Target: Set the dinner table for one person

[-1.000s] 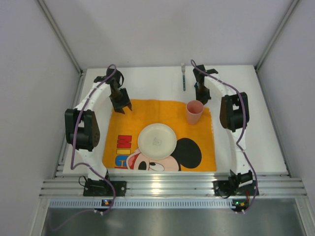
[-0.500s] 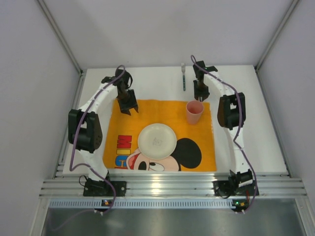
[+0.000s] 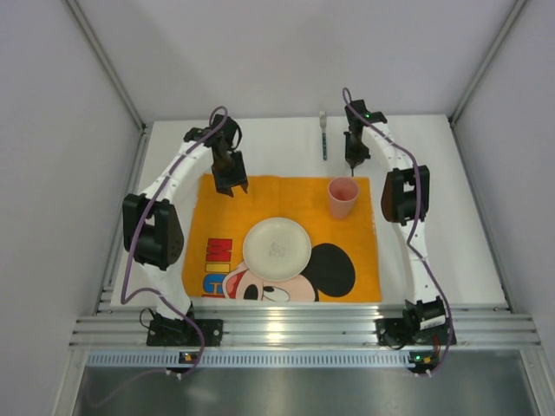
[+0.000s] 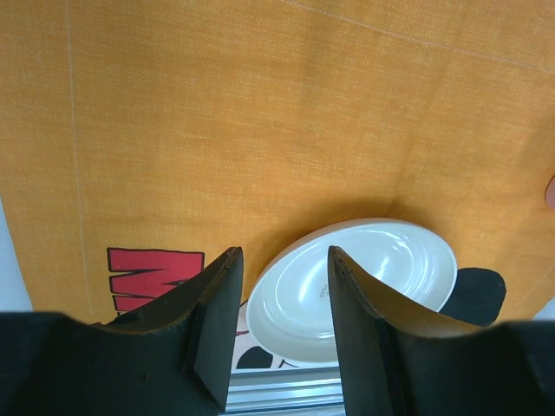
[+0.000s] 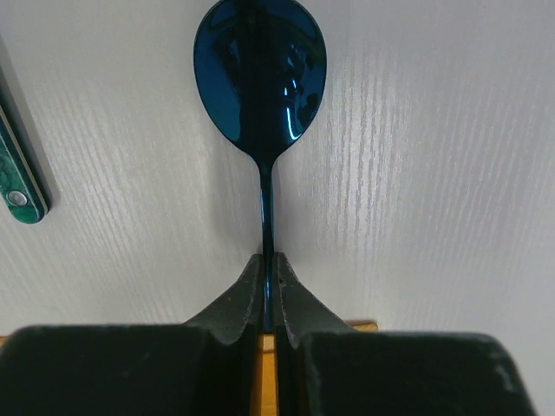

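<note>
Both arms have reached farther out. Your right gripper (image 5: pixel 268 269) pinches the spoon (image 5: pixel 260 69) by its handle (bowl forward), white surface (image 5: pixel 416 173) beneath; left gripper (image 4: pixel 282 303) gapes empty above the mat (image 4: pixel 260 113). Lay the spoon level beside the plate (image 4: pixel 364 277).

- The counter (image 3: pixel 460 251) is a plain white rectangle; the right wrist view shows a faint wood-grain texture on its surface (image 5: pixel 416 173).
- A ribbed aluminium rail (image 3: pixel 303 329) runs along its near edge.
- An orange cloth mat (image 3: pixel 286 195) with a Mickey Mouse print lies flat on the middle of the counter, its near edge close to the rail. Bare white shows to its left, to its right and beyond it.
- A green-handled utensil (image 3: pixel 323 137) lies on the bare far strip, apart from the mat. Its metal end points away from the rail.
</note>
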`<state>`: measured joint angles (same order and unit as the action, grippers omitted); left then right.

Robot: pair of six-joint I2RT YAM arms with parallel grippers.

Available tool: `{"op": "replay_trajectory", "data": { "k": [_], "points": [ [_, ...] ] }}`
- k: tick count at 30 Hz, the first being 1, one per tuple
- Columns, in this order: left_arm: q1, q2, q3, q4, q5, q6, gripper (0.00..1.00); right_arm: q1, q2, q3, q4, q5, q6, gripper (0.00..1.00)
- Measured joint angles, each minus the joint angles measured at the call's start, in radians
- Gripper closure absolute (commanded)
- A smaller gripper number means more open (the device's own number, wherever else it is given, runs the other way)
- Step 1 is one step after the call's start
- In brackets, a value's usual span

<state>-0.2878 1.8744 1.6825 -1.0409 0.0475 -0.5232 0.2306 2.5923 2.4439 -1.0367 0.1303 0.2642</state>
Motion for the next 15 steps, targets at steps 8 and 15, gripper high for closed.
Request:
{"op": "replay_trajectory", "data": {
  "k": [8, 15],
  "points": [
    [-0.005, 0.001, 0.025, -0.017, -0.016, 0.000, 0.51, 0.005, 0.001, 0.001, 0.000, 0.019, -0.003, 1.00],
    [-0.010, 0.008, 0.025, -0.026, -0.016, 0.003, 0.51, 0.002, 0.000, 0.006, 0.042, 0.066, -0.003, 1.00]
  ]
}}
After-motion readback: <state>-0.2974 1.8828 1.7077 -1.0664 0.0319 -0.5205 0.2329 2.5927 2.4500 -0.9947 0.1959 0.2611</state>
